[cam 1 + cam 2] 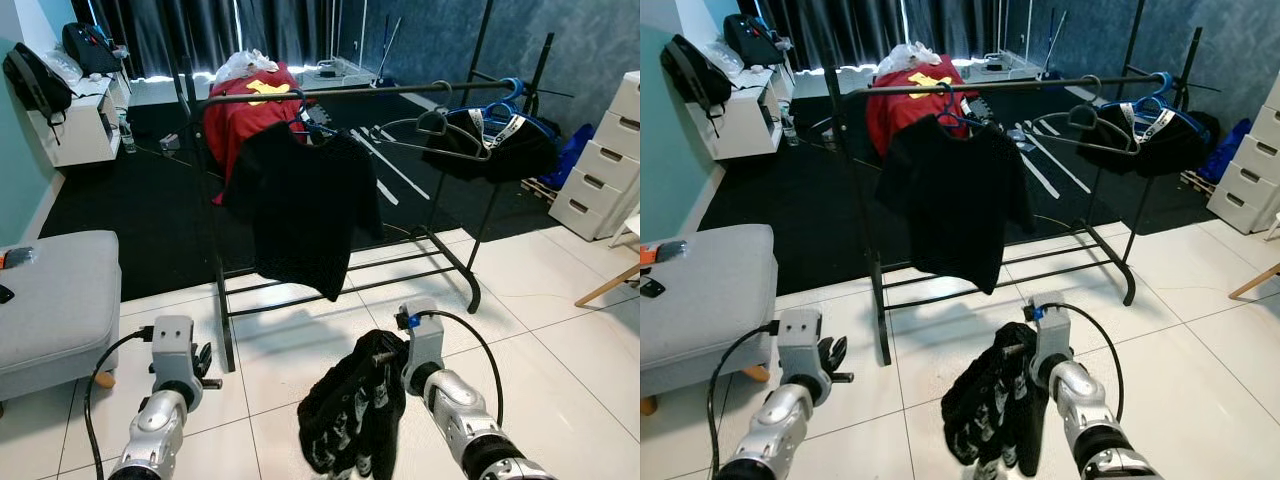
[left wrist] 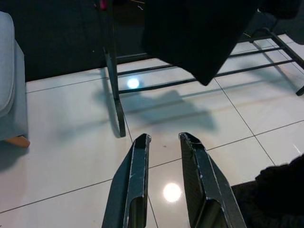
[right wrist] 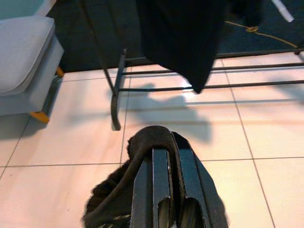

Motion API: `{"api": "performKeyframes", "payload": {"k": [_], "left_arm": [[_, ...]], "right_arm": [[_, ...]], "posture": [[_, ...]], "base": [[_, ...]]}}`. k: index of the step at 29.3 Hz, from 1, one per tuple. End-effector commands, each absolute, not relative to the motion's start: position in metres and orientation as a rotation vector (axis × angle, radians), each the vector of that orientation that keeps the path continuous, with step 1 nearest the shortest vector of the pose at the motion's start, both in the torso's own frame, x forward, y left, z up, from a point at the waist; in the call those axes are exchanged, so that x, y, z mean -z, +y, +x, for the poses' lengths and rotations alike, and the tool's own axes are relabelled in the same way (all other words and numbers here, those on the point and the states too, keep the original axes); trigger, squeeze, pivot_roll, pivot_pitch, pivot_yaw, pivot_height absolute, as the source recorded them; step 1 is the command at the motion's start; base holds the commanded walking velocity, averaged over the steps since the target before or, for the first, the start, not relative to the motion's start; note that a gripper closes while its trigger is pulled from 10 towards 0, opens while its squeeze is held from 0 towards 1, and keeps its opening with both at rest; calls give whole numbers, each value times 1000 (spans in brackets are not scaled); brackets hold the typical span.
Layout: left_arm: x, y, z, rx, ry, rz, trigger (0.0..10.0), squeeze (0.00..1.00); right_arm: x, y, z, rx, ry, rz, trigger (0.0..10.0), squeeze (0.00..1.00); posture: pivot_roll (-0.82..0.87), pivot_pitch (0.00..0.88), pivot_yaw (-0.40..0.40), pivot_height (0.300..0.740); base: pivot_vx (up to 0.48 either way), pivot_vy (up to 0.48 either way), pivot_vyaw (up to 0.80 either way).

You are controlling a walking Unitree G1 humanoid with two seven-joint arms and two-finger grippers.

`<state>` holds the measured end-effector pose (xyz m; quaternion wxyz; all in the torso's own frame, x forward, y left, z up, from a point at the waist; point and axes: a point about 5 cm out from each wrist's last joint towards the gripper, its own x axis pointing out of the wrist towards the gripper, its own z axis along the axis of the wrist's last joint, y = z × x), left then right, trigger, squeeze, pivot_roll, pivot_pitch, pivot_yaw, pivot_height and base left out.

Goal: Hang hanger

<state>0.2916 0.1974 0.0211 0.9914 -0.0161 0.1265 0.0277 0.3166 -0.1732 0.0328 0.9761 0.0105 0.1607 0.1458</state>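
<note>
Your right gripper (image 3: 167, 156) was pinched shut on a black garment (image 1: 352, 415), w/ cloth draped over the fingers, held low above the tile floor (image 1: 560, 330) in front of the clothes rack (image 1: 340, 95). Your left gripper (image 2: 164, 142) hovered empty beside it, fingers slightly apart. A black shirt (image 1: 305, 205) hung on the rack rail; empty hangers (image 1: 445, 130) sat near its right end.
</note>
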Motion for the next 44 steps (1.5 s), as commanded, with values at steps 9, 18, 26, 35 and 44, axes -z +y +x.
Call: {"api": "performKeyframes", "payload": {"k": [9, 18, 26, 35, 44], "left_arm": [[-27, 187, 298, -36, 251, 7, 10000, 0], [-26, 192, 298, -94, 278, -13, 10000, 0], [-26, 200, 298, -115, 311, 6, 10000, 0], [-31, 199, 300, -100, 280, 29, 10000, 0], [-35, 198, 299, -114, 238, 13, 10000, 0]], "right_arm": [[-42, -169, 323, -263, 272, -63, 10000, 0], [-44, -163, 324, -291, 268, -94, 10000, 0], [-48, -158, 327, -317, 251, -91, 10000, 0], [-49, -158, 327, -317, 247, -88, 10000, 0], [-50, -157, 324, -308, 210, -33, 10000, 0]], "posture": [[-12, 26, -24, 740], [-11, 26, -26, 740], [-14, 29, -21, 740], [-8, 21, -21, 740], [16, 7, -15, 740]], "base": [[0, -267, 444], [0, -107, 178], [0, 119, 0], [0, 310, 0], [0, 0, 0]]}}
